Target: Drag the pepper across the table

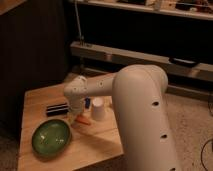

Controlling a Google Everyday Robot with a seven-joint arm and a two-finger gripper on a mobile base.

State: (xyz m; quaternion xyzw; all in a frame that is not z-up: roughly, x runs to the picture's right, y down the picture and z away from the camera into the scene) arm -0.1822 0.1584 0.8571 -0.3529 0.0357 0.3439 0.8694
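The pepper [84,121] is a small orange-red tapered piece lying on the light wooden table [95,142], just left of the white upturned cup [98,108]. My gripper [75,117] hangs from the big white arm and reaches down right at the pepper's left end, between the green bowl and the cup. The wrist hides the fingers.
A green bowl [51,136] sits at the front left of the table. A dark flat bar [57,109] lies behind it. A small blue object [87,103] stands behind the cup. A dark cabinet wall is at the left, metal shelving behind.
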